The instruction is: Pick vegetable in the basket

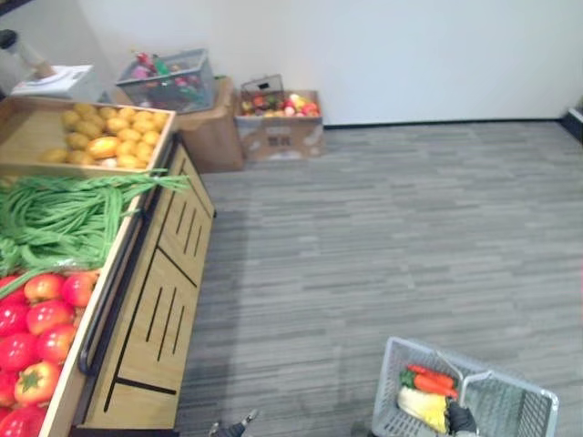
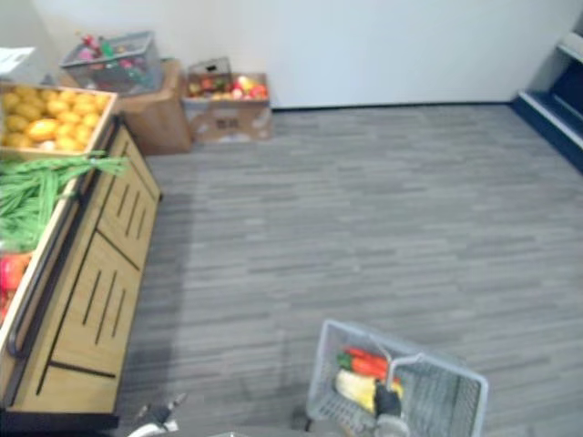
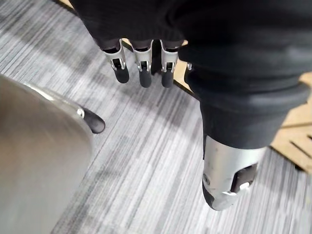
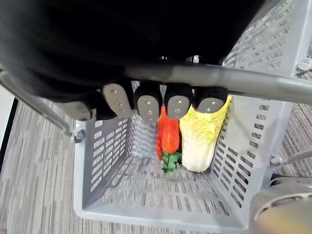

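Observation:
A grey plastic basket [image 1: 390,387] hangs low at my right side over the floor. My right hand [image 4: 147,102] is shut on its metal handle [image 4: 243,82], fingers curled over the bar, and it also shows at the basket's near edge [image 1: 460,419]. Inside lie orange carrots [image 4: 168,134] with green tops and a pale yellow cabbage [image 4: 199,139], side by side. My left hand [image 3: 142,73] hangs over the grey floor with straight fingers and holds nothing. On the wooden stand [image 1: 164,300] to my left lie long green beans [image 1: 64,214] and red tomatoes [image 1: 41,319].
Yellow fruits [image 1: 109,132] fill the stand's far tray. By the back wall stand a cardboard box of mixed produce [image 1: 278,118] and a plastic crate [image 1: 168,80] on another box. Grey plank floor [image 1: 383,237] stretches between the stand and the wall.

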